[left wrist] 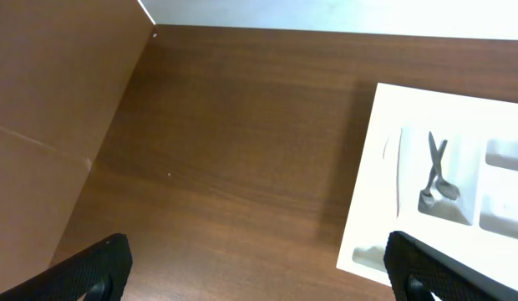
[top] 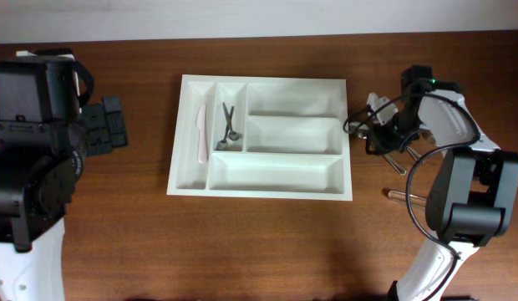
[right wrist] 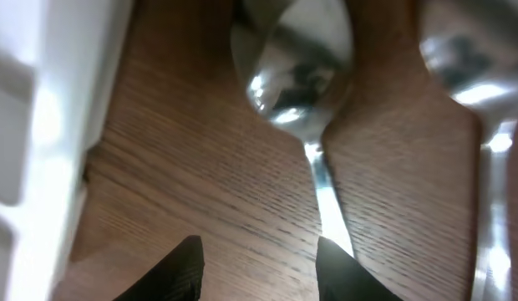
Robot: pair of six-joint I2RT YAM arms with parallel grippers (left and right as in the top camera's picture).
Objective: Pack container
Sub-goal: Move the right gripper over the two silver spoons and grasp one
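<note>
The white divided tray [top: 276, 170] lies mid-table. A pale knife [top: 200, 134] sits in its far-left slot and two small crossed metal utensils [top: 227, 127] in the slot beside it. My right gripper [top: 384, 138] is low over the table just right of the tray. In the right wrist view it is open [right wrist: 263, 267], with a metal spoon [right wrist: 297, 58] lying ahead; the spoon's handle runs to the right fingertip. A second spoon [right wrist: 468, 58] lies to the right. My left gripper [top: 104, 125] is open and empty, left of the tray [left wrist: 372, 167].
More metal cutlery [top: 405, 197] lies on the wood right of the tray, near the right arm's base. The tray's wall [right wrist: 42, 109] stands close on the left of the right gripper. The crossed utensils also show in the left wrist view.
</note>
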